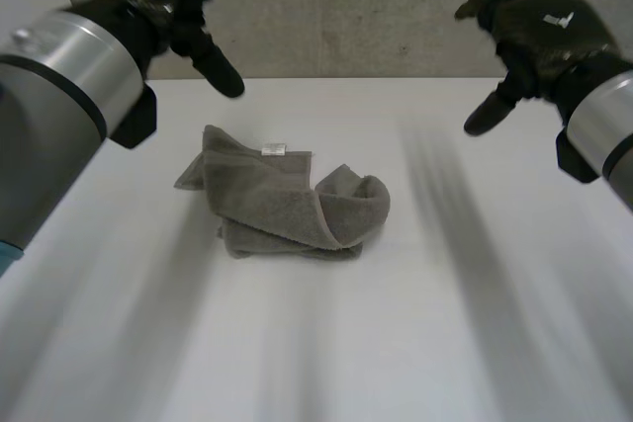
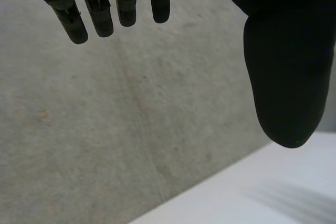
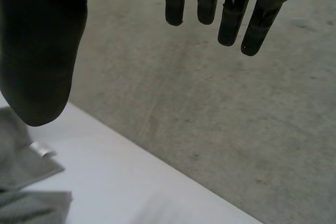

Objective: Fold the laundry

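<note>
I see the small grey terry towel [image 1: 287,200] lying in a loose, crumpled heap on the white counter [image 1: 445,343], a little toward the left arm's side, with its white label [image 1: 274,149] showing at the far edge. One end curls over into a roll and the layers sit askew, so I judge that no tidy fold is made yet and the whole job is left. The left robot hand [image 1: 188,17] hangs above the counter's far edge, fingers straight and spread from the thumb, holding nothing. The right robot hand [image 1: 539,27] hangs likewise on its own side, wide and empty, well apart from the towel. Spreading the cloth flat looks to me like the first step, then the folding.
</note>
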